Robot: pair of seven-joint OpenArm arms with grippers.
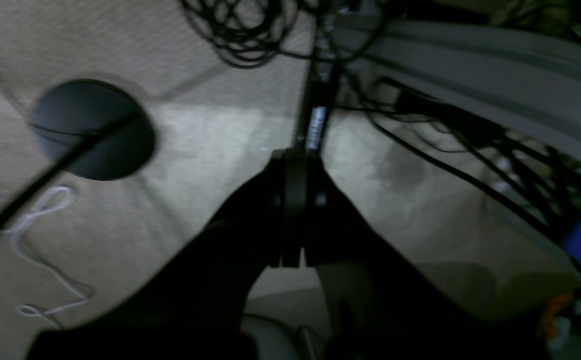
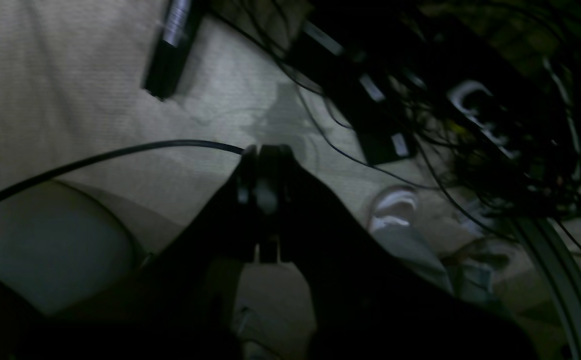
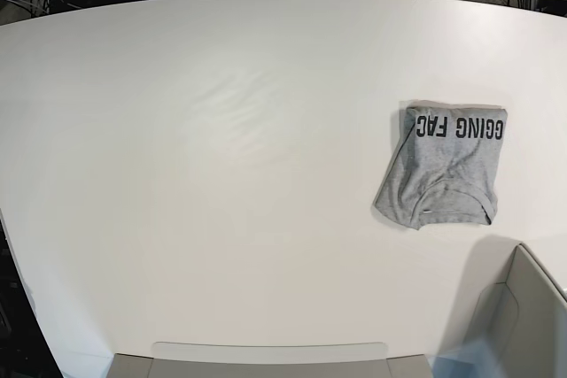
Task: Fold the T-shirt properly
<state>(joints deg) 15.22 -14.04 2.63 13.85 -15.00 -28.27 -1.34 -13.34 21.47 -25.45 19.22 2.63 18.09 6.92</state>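
The grey T-shirt (image 3: 447,165) lies folded into a small, roughly square packet on the right part of the white table (image 3: 221,174). Black block lettering runs along its far edge. Neither arm reaches over the tabletop in the base view. In the left wrist view, my left gripper (image 1: 295,157) is shut with nothing between its fingers, and it hangs over a beige carpet floor. My right gripper (image 2: 263,150) is likewise shut and empty above the carpet. The T-shirt appears in neither wrist view.
Grey machine parts sit at the table's near edge (image 3: 266,360) and near right corner (image 3: 532,316). Cables crowd the floor behind the table. Under the left gripper are a black disc (image 1: 93,130), a white cord (image 1: 45,210) and tangled cables. A white shoe (image 2: 393,205) shows in the right wrist view.
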